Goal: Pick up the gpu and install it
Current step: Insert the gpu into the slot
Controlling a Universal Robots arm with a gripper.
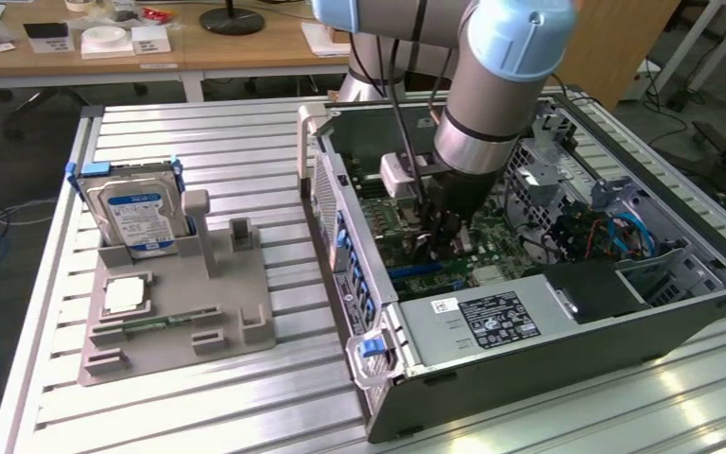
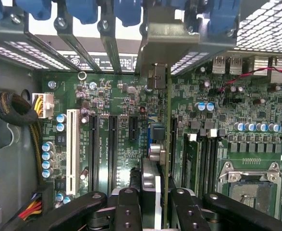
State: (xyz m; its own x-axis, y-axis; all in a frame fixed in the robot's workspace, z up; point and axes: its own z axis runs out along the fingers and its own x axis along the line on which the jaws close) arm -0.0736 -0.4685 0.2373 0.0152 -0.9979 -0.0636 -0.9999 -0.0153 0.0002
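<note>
My gripper (image 2: 153, 195) reaches down inside the open computer case (image 1: 527, 369) and is shut on the gpu (image 2: 156, 144). I see the card edge-on between the black fingers (image 2: 128, 204). It stands on its edge over the green motherboard (image 2: 116, 96), in line with the black expansion slots (image 2: 112, 144). Its silver end bracket (image 2: 165, 43) lies against the case's rear slot openings, among the blue latches (image 2: 126, 9). In the exterior view the gripper (image 1: 445, 227) is low over the board in the middle of the case, and the arm hides most of the card.
Left of the case, a grey fixture (image 1: 174, 303) holds a silver hard drive (image 1: 136, 213), a processor chip (image 1: 126, 295) and a memory stick (image 1: 162, 323). The power supply (image 1: 490, 322), the cable bundles (image 2: 16, 110) and the CPU socket (image 2: 249, 178) crowd the card's surroundings.
</note>
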